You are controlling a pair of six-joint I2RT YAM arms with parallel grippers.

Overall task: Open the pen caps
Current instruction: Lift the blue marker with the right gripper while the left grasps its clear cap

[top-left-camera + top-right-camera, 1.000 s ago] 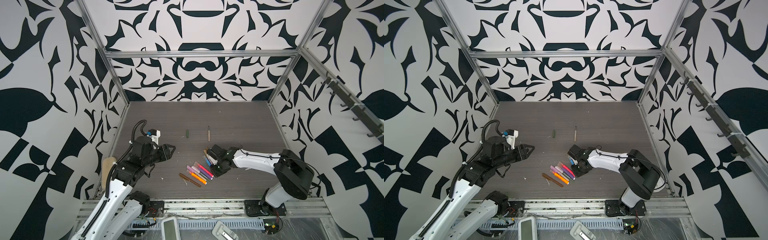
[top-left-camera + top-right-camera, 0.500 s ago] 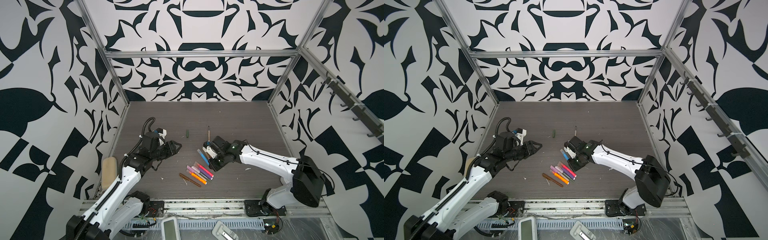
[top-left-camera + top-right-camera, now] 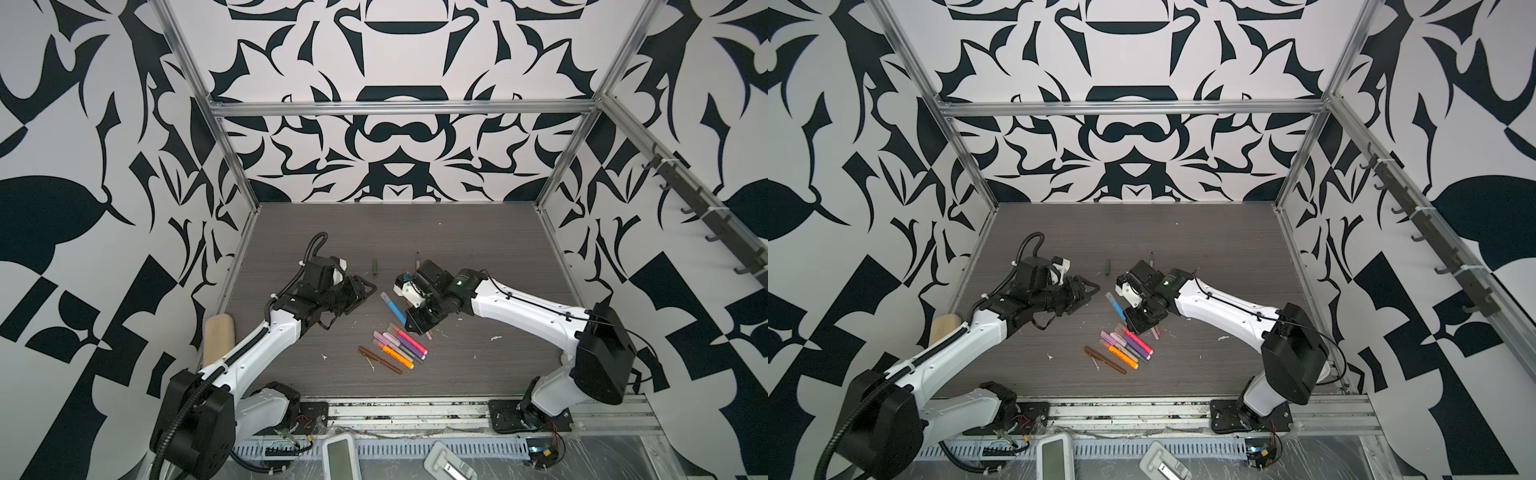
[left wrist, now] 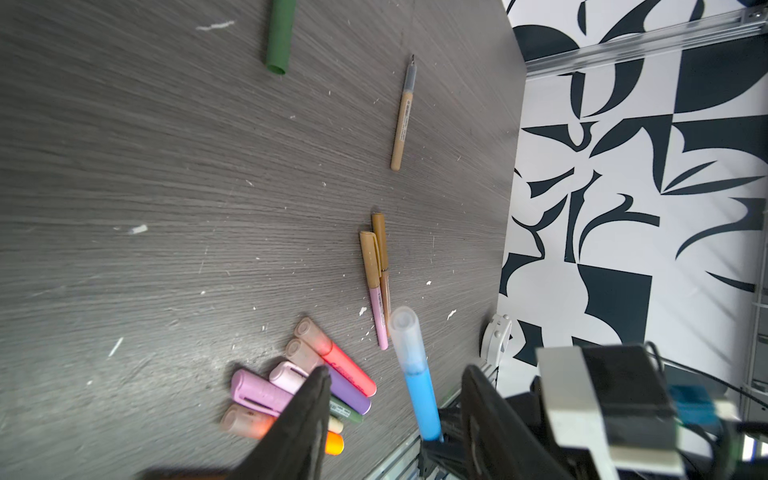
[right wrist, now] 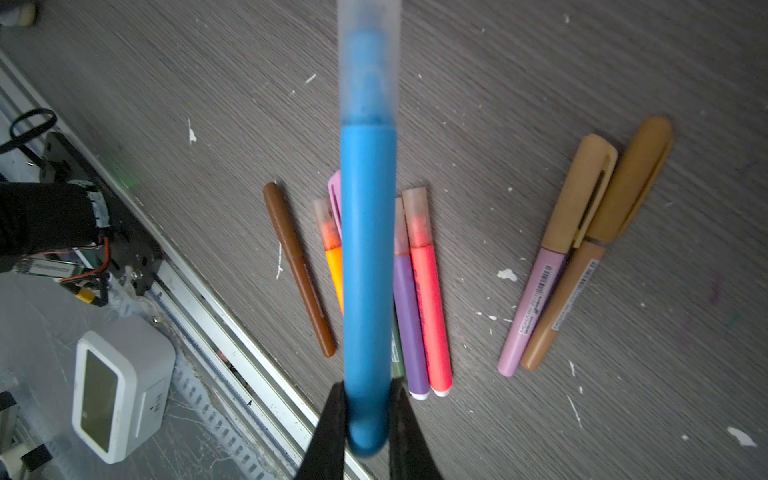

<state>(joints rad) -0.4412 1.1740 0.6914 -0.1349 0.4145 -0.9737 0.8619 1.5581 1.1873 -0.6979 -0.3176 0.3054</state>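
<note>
Pen: your right claw [image 5: 368, 415] has the blue pen [image 5: 368, 249] pinched by its butt end, jaws closed tight on the barrel, and the pen is held up off the bench [image 3: 457, 249].
Cap: the translucent cap [image 5: 368, 62] is on and points left toward your left claw [image 3: 370, 289].
Left claw: jaws about half apart and holding nothing. The tips are just beside the cap end, with a small gap showing in both top views.
Below you: the pile of pens [image 3: 399, 349] lies on the near side of the right claw, with two gold-capped pens [image 4: 376, 270] just right of it.
Far side: a green cap [image 3: 375, 267] and an uncapped gold pen [image 4: 402, 120] lie apart from each other, beyond both claws.
Edges: the pile sits well in from the near rail [image 3: 415, 405].
Room: you have bare bench across the far half and on the right.
</note>
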